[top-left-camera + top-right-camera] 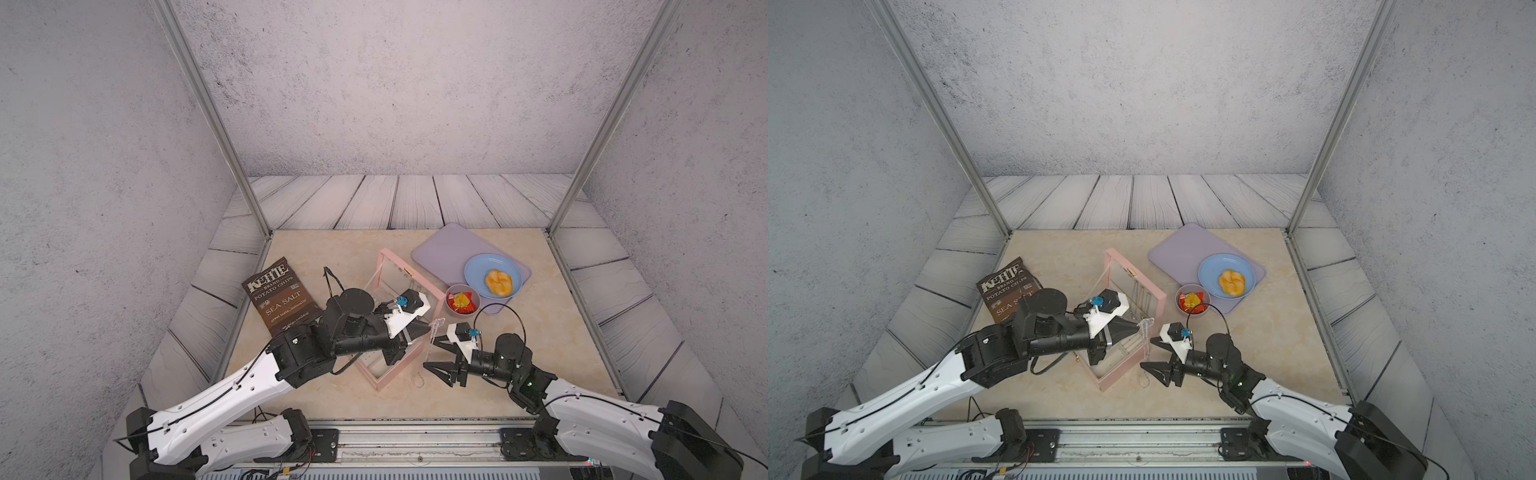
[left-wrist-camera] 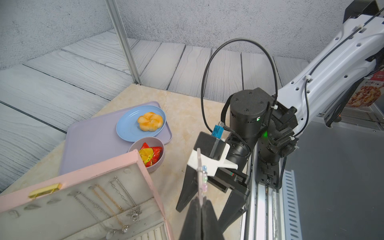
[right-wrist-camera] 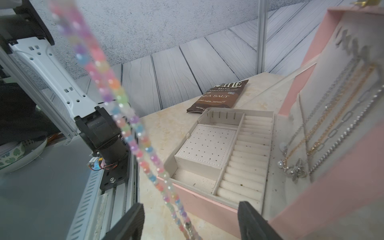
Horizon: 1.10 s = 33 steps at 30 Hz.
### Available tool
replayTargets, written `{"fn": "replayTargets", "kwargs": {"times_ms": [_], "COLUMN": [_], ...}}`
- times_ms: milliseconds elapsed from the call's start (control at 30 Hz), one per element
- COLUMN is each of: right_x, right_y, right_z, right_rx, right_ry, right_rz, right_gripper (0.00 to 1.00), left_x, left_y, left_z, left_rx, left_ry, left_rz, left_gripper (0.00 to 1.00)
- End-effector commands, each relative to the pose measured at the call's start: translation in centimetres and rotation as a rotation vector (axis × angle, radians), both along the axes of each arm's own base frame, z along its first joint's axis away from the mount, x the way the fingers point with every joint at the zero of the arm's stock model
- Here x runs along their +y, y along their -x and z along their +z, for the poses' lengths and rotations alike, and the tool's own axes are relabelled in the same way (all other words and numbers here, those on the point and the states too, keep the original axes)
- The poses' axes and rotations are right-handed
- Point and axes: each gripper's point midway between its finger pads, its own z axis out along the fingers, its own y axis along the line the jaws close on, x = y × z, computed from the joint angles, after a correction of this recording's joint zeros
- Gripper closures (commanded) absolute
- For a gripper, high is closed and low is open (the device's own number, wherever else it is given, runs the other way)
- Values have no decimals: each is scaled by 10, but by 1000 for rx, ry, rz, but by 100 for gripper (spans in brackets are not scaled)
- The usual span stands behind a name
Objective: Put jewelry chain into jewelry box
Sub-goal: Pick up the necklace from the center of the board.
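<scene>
At the far left a brown chip bag (image 1: 278, 295) lies flat on the surface (image 1: 478, 374), clear of the work. Next, the left gripper (image 1: 427, 329) reaches across the open jewelry box (image 1: 399, 372), its jaws pinched tight on the top of the jewelry chain (image 1: 432, 338), which the wrist views show as a strand of small pastel beads. The chain hangs almost straight down, long axis near vertical. It drops just outside the box's pink wall on the side toward the right arm, and its lower end reaches the surface beside the box. So the box's base lies to the left of the hanging chain, and the left arm, which holds it, looks better placed to carry it in. The right gripper (image 1: 429, 353) stands wide and holds nothing; the right wrist view shows the chain passing between its fingers (image 3: 128, 222). Inside the base are a dotted panel (image 3: 207, 145), ring rolls (image 3: 245, 158) and a bare corner compartment (image 3: 193, 182), while the upright lid (image 3: 311, 87) carries several hung necklaces. Farther right a small bowl (image 1: 476, 303) holds red and yellow wrapped snacks. A blue plate (image 1: 478, 268) holds a bun, and it sits on a lilac tray (image 1: 440, 249).
</scene>
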Motion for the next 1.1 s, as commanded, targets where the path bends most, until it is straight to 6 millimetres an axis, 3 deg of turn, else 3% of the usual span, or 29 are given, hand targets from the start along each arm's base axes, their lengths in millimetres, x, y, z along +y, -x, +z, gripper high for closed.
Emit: {"fn": "replayTargets", "kwargs": {"times_ms": [0,300,533,700,867,1067], "right_x": [7,12,3,-15,-47,-68], "right_y": [3,-8,-18,-28,-41,-44], "right_z": [7,10,7,27,44,67], "right_rx": [-24,-36,-46,-136,-222,-334], "right_ry": [-20,-52,-39,-16,176,319], "right_rz": [37,3,-86,-201,-348,-393], "right_gripper": [29,65,100,100,100,100], "left_x": [-2,4,19,42,60,51], "left_y": [0,3,-2,-13,-17,-9], "left_z": [25,35,39,17,-28,-74], "left_rx": [-30,-39,-41,-6,66,132], "left_ry": [64,97,126,107,87,71], "left_rz": [-11,-1,76,217,312,260], "left_gripper": [100,100,100,100,100,100]}}
